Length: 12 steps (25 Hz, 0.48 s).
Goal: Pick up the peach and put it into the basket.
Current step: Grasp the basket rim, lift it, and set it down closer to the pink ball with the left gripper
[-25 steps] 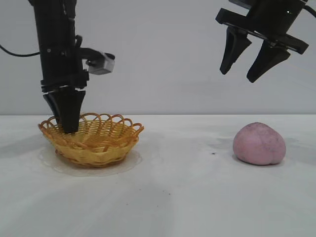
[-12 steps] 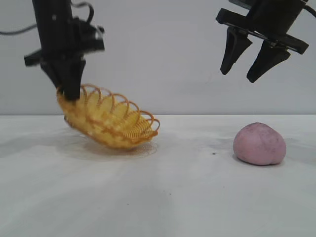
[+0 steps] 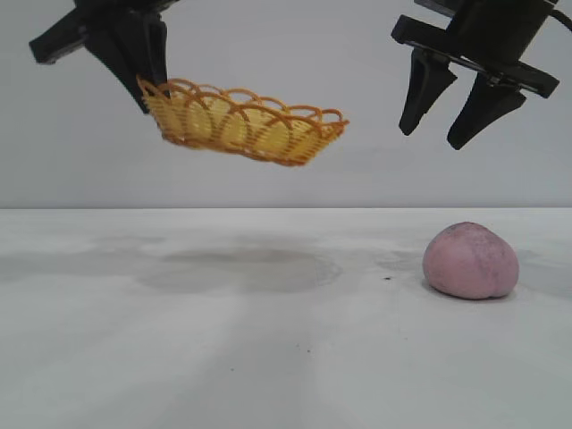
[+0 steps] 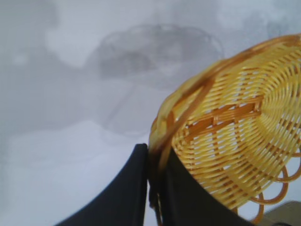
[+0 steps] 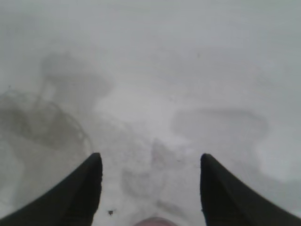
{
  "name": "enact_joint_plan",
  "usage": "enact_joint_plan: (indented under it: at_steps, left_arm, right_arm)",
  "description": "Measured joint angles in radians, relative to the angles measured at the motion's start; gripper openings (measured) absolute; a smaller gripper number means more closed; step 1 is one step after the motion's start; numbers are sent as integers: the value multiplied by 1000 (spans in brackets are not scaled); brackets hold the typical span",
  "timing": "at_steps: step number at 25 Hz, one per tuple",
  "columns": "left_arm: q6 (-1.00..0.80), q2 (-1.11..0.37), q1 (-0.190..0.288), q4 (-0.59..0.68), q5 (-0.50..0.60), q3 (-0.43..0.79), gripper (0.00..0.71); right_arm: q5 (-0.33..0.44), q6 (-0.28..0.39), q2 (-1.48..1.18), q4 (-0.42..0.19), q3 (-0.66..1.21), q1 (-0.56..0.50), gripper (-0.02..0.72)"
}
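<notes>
The peach (image 3: 470,261) is seen resting on the white worktop (image 3: 268,340) toward its right edge, touched by nothing; only a sliver of it (image 5: 153,221) is caught in the right wrist view, between the two fingers. The basket (image 3: 246,121) is held in the air above the left part of the worktop, well apart from the peach, tilted so that its free end hangs lower toward the centre. It is carried by the left gripper (image 3: 143,89), whose jaws are clamped together on the looped rim at the basket's left end, one finger inside the weave (image 4: 225,141) and one outside. The right gripper (image 3: 447,121) is held high above the peach, its jaws standing apart with nothing between them.
</notes>
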Motion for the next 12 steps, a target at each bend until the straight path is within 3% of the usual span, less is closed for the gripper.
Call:
enact_joint_plan:
  at_steps: [6, 12]
  left_arm:
    - [0, -71, -26, -146, -242, 283, 0]
    - [14, -37, -51, -215, -347, 349, 0]
  right_arm:
    - [-5, 0, 0, 0, 0, 0, 415]
    - [-5, 0, 0, 6, 0, 0, 415]
